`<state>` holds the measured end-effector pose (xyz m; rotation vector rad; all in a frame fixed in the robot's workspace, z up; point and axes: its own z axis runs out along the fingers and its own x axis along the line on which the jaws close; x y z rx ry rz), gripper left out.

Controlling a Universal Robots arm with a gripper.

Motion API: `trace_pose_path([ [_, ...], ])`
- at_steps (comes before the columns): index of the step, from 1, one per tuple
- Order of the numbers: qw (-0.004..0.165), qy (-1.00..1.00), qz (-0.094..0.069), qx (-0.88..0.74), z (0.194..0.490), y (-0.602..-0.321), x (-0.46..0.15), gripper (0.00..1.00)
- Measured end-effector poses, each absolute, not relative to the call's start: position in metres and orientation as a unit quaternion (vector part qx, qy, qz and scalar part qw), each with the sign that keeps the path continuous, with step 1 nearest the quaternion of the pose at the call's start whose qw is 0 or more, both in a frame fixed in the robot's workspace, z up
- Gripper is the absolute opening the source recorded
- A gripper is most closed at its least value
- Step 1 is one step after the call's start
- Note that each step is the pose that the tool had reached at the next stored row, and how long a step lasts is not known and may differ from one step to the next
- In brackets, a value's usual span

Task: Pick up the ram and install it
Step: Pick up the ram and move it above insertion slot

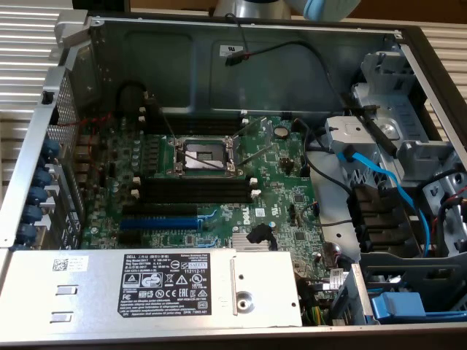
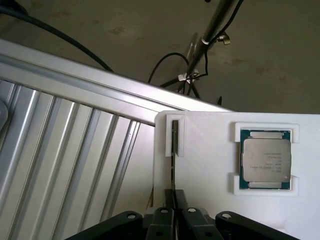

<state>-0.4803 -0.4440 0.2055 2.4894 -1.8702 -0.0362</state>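
The ram (image 2: 174, 150) is seen edge-on as a thin dark strip standing in a narrow holder on a white tray (image 2: 210, 200). My gripper (image 2: 174, 202) sits over the near end of that strip, and its two black fingers (image 2: 183, 206) press against the ram from both sides, shut on it. The far end of the ram is still inside the white holder bracket (image 2: 175, 136). In the exterior view, the open computer case shows the green motherboard (image 1: 277, 175) with long black memory slots (image 1: 195, 180) beside the processor socket (image 1: 203, 154).
A processor chip (image 2: 265, 159) lies in a recess on the white tray. Ribbed aluminium rails (image 2: 65, 165) run beside the tray. In the case are a blue expansion slot (image 1: 157, 222), a grey power supply (image 1: 153, 281), blue cables (image 1: 390, 182) and drive bays (image 1: 394, 124).
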Motion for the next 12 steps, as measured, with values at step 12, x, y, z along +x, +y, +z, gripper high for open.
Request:
trace_pose_path([
  [12,0.019,-0.601,-0.008,0.799,0.22,-0.444,-0.48,0.13],
])
